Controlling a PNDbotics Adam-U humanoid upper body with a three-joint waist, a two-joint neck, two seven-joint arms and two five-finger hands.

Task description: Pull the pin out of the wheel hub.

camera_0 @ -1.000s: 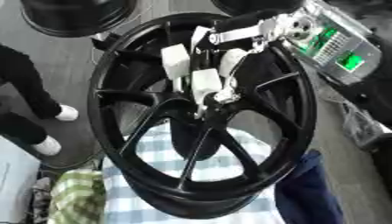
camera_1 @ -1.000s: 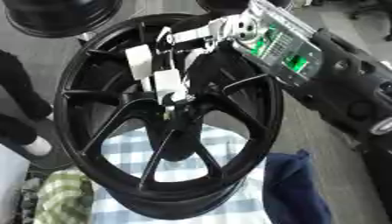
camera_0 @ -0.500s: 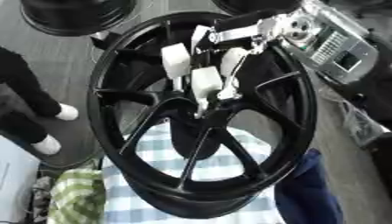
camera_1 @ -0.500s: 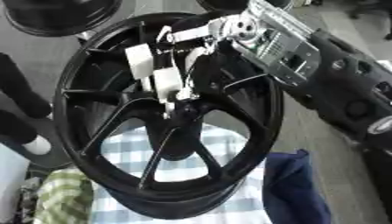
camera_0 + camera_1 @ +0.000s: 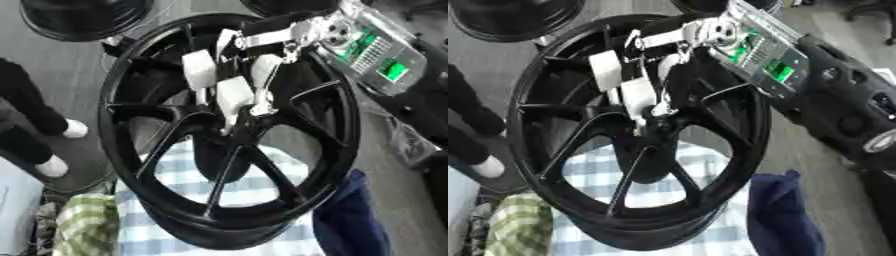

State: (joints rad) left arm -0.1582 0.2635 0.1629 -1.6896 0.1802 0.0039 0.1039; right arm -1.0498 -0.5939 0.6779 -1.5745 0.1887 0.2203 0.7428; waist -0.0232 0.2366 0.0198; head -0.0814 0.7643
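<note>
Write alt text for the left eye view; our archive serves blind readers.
The robot's right hand reaches from the upper right to the centre of a black spoked wheel hub, fingers at the middle. The wheel stands over a blue checked cloth.

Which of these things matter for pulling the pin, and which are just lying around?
For the job:
wheel hub
right robot hand, fingers reaching to the hub centre

Lying about:
second black wheel, behind
checked cloth
blue cloth

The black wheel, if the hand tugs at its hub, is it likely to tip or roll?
Probably stiff and heavy: the black wheel is a thick-spoked rim. It seems propped tilted on the checked cloth, so a tug by the right hand might rock it.
</note>
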